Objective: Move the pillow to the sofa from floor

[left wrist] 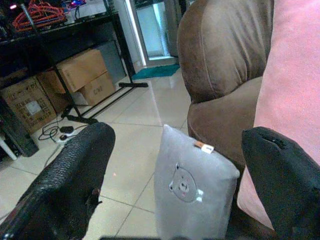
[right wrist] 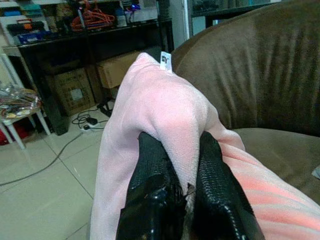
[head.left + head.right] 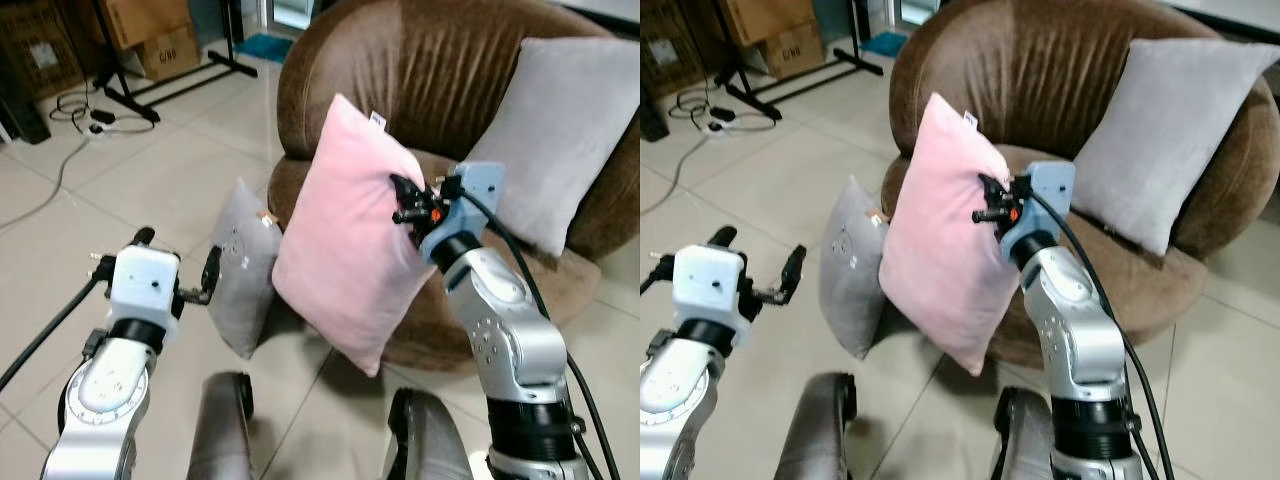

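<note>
My right gripper (image 3: 403, 197) is shut on the edge of a pink pillow (image 3: 345, 235), holding it up off the floor in front of the round brown sofa (image 3: 430, 70); a fold of pink fabric is pinched between the black fingers (image 2: 155, 175). A small grey pillow (image 3: 243, 265) with a bear print stands on the tiled floor, leaning against the sofa's base. My left gripper (image 3: 178, 265) is open just left of that grey pillow, level with its upper half.
A large light-grey cushion (image 3: 560, 130) leans on the sofa's back at the right. Cardboard boxes (image 3: 150, 35), a black rack stand (image 3: 170, 80) and cables with a power strip (image 3: 90, 120) lie at the far left. Tiled floor spreads to the left.
</note>
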